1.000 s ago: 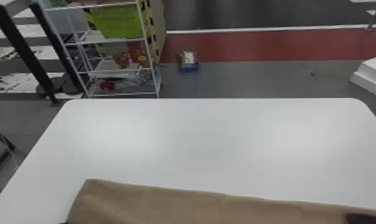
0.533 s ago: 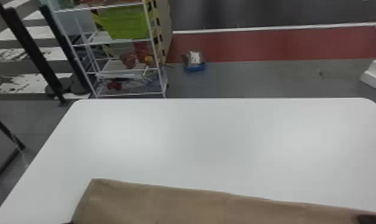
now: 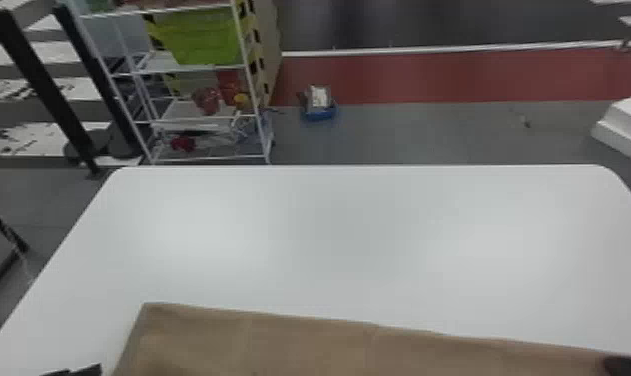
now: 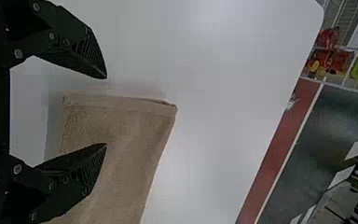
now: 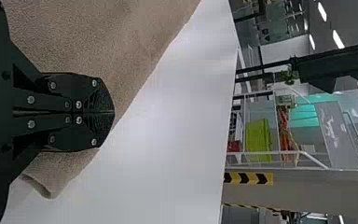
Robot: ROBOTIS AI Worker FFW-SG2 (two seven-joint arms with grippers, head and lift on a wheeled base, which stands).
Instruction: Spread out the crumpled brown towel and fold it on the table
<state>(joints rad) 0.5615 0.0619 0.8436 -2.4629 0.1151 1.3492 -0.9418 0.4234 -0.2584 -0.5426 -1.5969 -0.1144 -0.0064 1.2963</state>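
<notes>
The left gripper (image 4: 106, 111) gapes at the towel's (image 4: 126, 149) end, poking further into the head view than a moment ago. The right gripper (image 5: 113, 112), fingers together over the cloth, sits slightly farther out; any pinch, I can't tell. The towel lies long across the table's (image 3: 349, 230) near side, probably being straightened for another fold.

Soft glare on the white table (image 3: 349, 240)
</notes>
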